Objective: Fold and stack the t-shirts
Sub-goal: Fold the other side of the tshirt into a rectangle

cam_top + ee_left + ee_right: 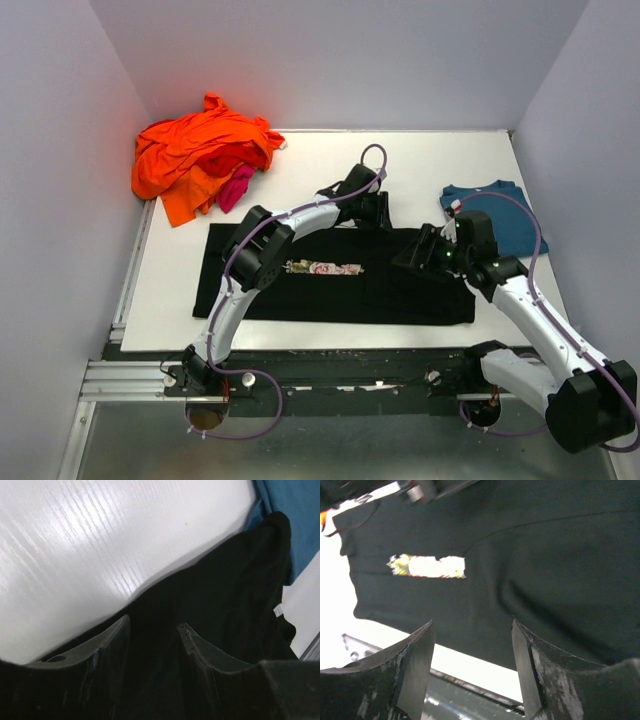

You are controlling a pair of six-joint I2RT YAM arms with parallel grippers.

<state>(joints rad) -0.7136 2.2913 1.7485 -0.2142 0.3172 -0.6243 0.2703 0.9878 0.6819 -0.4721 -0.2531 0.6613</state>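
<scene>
At centre of the top view, a black cloth t-shirt (330, 295) with small white-and-pink print lies flat on the white table (330, 160); teal-blue t-shirt (500, 215) right, orange t-shirt (200, 150) and magenta-pink t-shirt (237, 188) heaped upper left. We log both pincers spread, empty: left gripper (153, 622) at its far edge, right gripper (472, 622) over its right part. We advise pinching matching edges, lifting evenly.

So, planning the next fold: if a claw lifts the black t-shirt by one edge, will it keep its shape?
Probably not: the black t-shirt lies flat with soft creases, so it should droop from the grasp. It looks thin, likely light. Pushed on the smooth table, it would probably bunch rather than slide.
</scene>
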